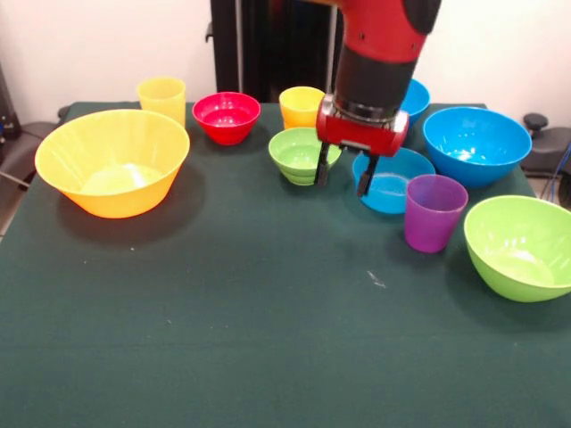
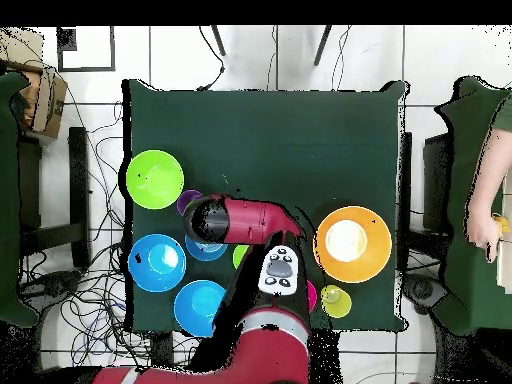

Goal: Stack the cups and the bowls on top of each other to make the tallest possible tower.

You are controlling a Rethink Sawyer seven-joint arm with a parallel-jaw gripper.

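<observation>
My gripper point(image 1: 343, 173) is open and empty. It hangs low between the small green bowl point(image 1: 299, 153) and the shallow blue bowl point(image 1: 397, 185), one finger point(image 1: 321, 168) over the green bowl's rim. The purple cup point(image 1: 434, 212) stands just right of the shallow bowl. Two yellow cups point(image 1: 161, 96) point(image 1: 301, 105) and the small red bowl point(image 1: 226, 116) stand at the back. The huge orange-yellow bowl point(image 1: 111, 160) is at the left, a large blue bowl point(image 1: 476, 144) and the lime green bowl point(image 1: 522, 245) at the right. Each stands alone; there is no tower.
Another blue bowl point(image 1: 416, 96) is partly hidden behind the arm. In the overhead view the arm point(image 2: 240, 220) covers the gripper and the small bowls. A person point(image 2: 485, 190) stands beside the table's edge there, hand point(image 2: 487, 232) off the table.
</observation>
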